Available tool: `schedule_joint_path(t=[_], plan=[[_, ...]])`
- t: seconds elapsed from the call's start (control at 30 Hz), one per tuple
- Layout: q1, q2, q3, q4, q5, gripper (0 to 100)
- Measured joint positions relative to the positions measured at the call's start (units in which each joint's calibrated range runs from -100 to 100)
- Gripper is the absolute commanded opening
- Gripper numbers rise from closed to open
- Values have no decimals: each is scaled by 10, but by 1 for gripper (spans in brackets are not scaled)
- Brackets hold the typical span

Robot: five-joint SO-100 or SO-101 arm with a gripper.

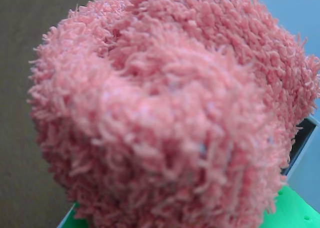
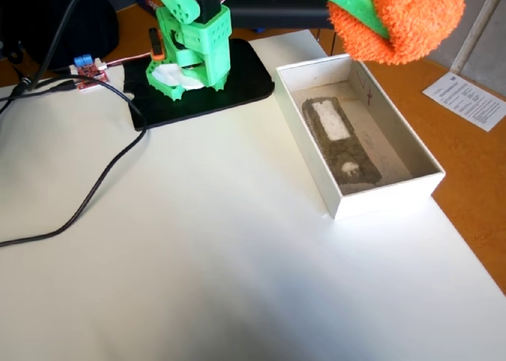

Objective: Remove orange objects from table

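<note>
The orange fuzzy lump (image 2: 407, 17) hangs in the air at the top right of the fixed view, above and just beyond the far end of the white box (image 2: 336, 191). My green gripper (image 2: 357, 5) is shut on the lump, one green finger lying across its left side. In the wrist view the lump (image 1: 170, 113) fills nearly the whole picture, looking pinkish, with a green fingertip (image 1: 295, 213) at the bottom right. The white table (image 2: 198, 266) lies below.
The arm's green base (image 2: 194, 41) stands on a black plate (image 2: 245, 80) at the back. Black cables (image 2: 95, 191) trail over the table's left half. A small red circuit board (image 2: 91, 73) sits at the far left. A paper sheet (image 2: 470, 100) lies on the brown floor.
</note>
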Motion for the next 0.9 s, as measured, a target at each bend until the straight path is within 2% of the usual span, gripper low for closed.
schedule_joint_path(t=[0.07,0.17,0.33,0.37,0.4,0.43,0.5,0.57,0.73,0.9], plan=[[-9,15,-3,-19,12,0],[-60,108,-102,-80,34,1],[-135,365,-428,-185,97,4],[-151,429,-510,-192,106,7],[-164,487,-590,-196,116,21],[-175,541,-662,-201,127,40],[-189,618,-764,-230,145,44],[-200,641,-785,-277,163,44],[-227,653,-711,-401,179,44],[-221,654,-683,-441,184,44]])
